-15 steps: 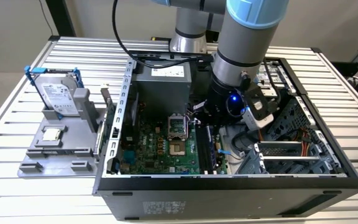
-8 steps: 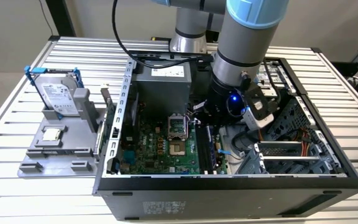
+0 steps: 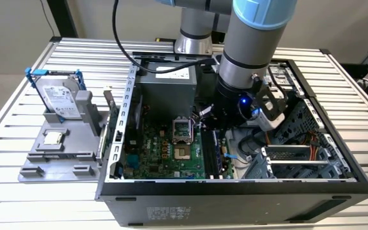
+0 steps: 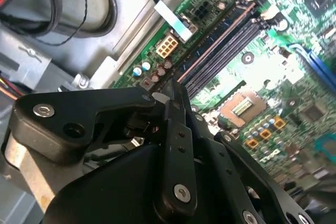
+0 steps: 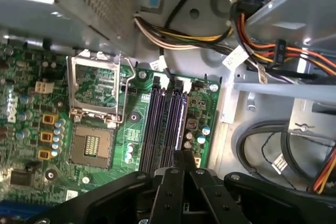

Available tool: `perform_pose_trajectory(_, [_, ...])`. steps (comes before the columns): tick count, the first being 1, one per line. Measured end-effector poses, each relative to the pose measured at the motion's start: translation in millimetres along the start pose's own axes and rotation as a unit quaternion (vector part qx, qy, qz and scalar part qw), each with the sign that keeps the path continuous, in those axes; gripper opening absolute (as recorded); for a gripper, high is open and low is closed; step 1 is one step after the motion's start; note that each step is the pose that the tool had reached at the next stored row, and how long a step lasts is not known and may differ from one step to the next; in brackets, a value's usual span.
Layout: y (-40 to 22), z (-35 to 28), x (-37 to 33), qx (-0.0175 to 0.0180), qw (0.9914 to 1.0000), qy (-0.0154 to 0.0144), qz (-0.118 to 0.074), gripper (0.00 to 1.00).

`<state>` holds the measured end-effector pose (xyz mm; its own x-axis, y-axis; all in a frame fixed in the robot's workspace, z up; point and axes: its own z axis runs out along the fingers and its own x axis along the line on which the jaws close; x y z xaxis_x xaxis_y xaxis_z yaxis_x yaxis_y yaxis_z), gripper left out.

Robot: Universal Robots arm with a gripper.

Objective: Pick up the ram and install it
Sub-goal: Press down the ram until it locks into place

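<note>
**Tool down on the ram at the memory slots**

The arm reaches down into the open computer case (image 3: 235, 189), which lies on its side on the slatted metal surface (image 3: 5, 143). In both wrist views the tool (image 5: 184, 153) has its fingers drawn narrow, with no gap showing between them. Its tips are at the upper edge of the ram (image 5: 181, 119).

The ram stands on edge in one of the long memory slots (image 3: 216, 155) on the green board. Whether the fingers pinch it or only press on it I cannot tell.

In the exterior view, the empty processor socket (image 3: 182, 153) lies at nine o'clock from the slots, with its metal cover swung up. Outside the case, at its nine o'clock, a grey stand (image 3: 56, 158) holds a blue-framed hard drive (image 3: 59, 96). A small square chip (image 3: 54, 138) lies at six o'clock from the drive.
</note>
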<state>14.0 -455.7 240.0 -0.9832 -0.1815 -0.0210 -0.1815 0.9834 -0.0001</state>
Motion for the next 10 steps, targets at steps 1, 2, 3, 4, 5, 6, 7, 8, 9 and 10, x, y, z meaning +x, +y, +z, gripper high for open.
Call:
perform_pose_trajectory(1, [0.0, 0.0, 0.0, -0.0002, 0.99996, 0.0000, -0.009, 0.00])
perform_pose_trajectory(2, [0.0, 0.0, 0.0, -0.0004, 0.99983, 0.0000, -0.019, 0.00])
perform_pose_trajectory(3, [0.0, 0.0, 0.0, -0.0005, 0.99963, 0.0000, -0.027, 0.00])
perform_pose_trajectory(4, [0.0, 0.0, 0.0, -0.0007, 0.99933, 0.0000, -0.037, 0.00])
perform_pose_trajectory(5, [0.0, 0.1, 0.0, -0.0010, 0.99898, 0.0000, -0.045, 0.00])
perform_pose_trajectory(6, [0.0, 0.1, 0.0, -0.0012, 0.99848, 0.0000, -0.055, 0.00])
perform_pose_trajectory(7, [0.0, 0.1, 0.0, -0.0013, 0.99797, 0.0000, -0.064, 0.00])
perform_pose_trajectory(8, [0.0, 0.2, 0.0, -0.0016, 0.99733, 0.0000, -0.073, 0.00])
perform_pose_trajectory(9, [0.0, 0.1, 0.0, -0.0017, 0.99663, 0.0000, -0.082, 0.00])
perform_pose_trajectory(10, [0.0, 0.3, 0.0, -0.0018, 0.99585, 0.0000, -0.091, 0.00])
